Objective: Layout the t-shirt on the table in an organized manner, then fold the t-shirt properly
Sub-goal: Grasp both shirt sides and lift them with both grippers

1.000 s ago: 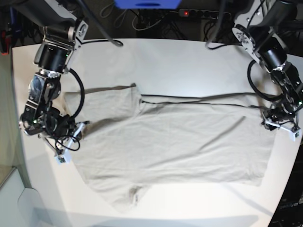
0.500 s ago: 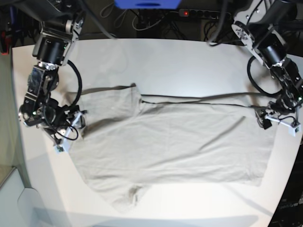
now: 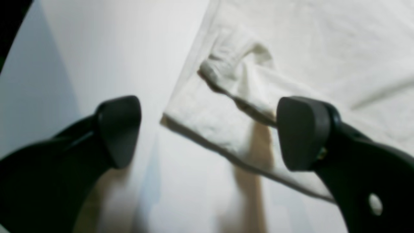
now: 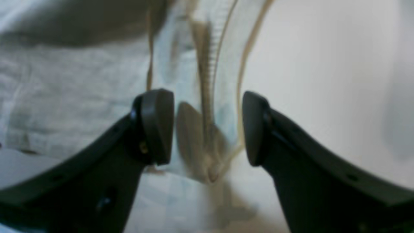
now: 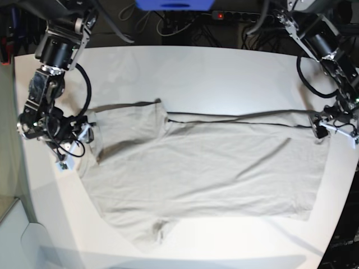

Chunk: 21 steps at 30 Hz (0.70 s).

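White matte table [image 5: 224,67] fills the view, with dark cables and a power strip [image 5: 241,15] behind it. One t-shirt [image 5: 207,174] lies flat at centre, long axis left-right, sleeves toward the left. Two grippers: right gripper [image 5: 70,147] at the shirt's left edge, jaws apart; left gripper [image 5: 335,130] at its right corner, jaws spread wide, empty.

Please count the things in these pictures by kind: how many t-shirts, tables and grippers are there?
t-shirt: 1
table: 1
grippers: 2, the left gripper and the right gripper, both open
Total: 4
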Motion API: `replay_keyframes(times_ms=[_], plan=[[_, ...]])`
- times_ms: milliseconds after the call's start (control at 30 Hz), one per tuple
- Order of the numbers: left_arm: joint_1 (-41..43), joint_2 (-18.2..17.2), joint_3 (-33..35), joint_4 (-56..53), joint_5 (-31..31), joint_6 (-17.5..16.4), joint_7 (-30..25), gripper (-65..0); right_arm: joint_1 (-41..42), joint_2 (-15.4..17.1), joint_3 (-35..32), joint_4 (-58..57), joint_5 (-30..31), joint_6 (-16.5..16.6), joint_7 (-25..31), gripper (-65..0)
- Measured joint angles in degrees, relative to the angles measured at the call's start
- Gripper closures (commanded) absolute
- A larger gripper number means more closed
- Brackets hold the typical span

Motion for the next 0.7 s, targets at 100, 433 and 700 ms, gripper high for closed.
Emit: replay_keyframes(times_ms=[100,433,700], plan=[[0.8,0.1,0.0,0.0,0.4,0.0,-2.0,-65.0,0.0,0.0,0.0,0.0,0.0,0.0,0.1,-34.3],[2.0,-2.3,0.0,-3.3,0.3,0.0,-6.5,-64.6,-0.2,0.1,0.0,0.0,0.0,0.0,0.1,-34.3],[2.1,-2.8,0.5,-6.8,0.2,0.0,-7.3,-35.8,-0.2,0.1,0.0,0.0,0.0,0.0,0.0,-34.3]])
